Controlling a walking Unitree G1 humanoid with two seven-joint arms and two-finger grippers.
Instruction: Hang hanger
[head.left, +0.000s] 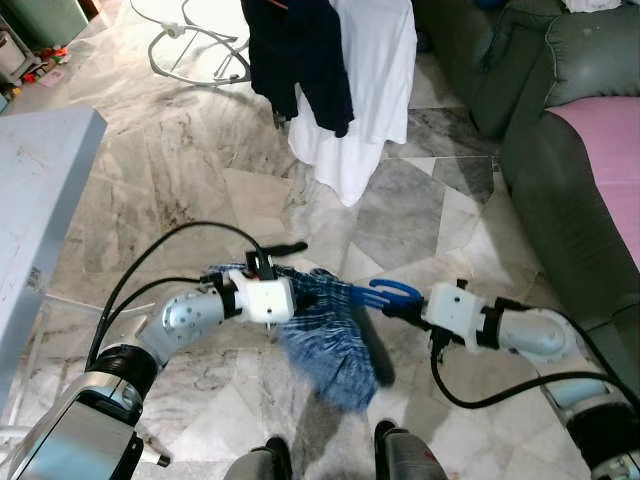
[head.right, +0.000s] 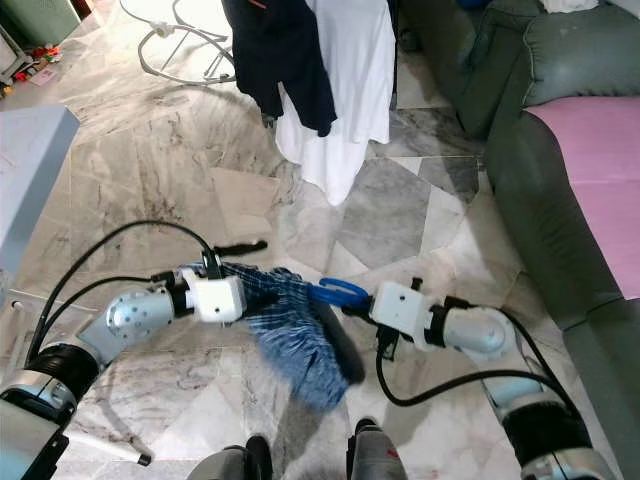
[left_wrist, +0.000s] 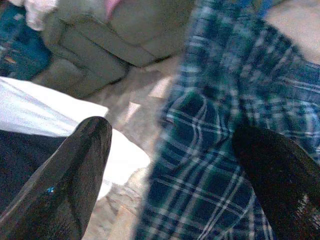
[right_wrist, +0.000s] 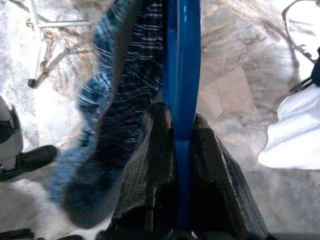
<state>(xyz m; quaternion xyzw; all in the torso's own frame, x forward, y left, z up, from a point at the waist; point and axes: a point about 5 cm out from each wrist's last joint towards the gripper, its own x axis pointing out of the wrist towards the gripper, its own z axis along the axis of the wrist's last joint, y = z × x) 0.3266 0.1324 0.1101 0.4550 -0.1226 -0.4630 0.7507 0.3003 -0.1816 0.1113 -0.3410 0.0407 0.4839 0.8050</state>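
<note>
The blue hanger (right_wrist: 182, 75) is clamped between the closed fingers of the right gripper (head.left: 400, 305). The plaid garment (head.left: 325, 335) is touched by the left gripper (left_wrist: 170, 165), fingers spread apart. Most of the hanger is hidden by cloth.

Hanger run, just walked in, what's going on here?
The robot stands on a marble floor holding a blue hanger with a blue plaid garment draped on it. The right claw is shut on the hanger's blue bar. The left claw is open at the garment's other end, one finger against the cloth. A dark garment and a white garment hang ahead; the hanger is not hung yet.
</note>
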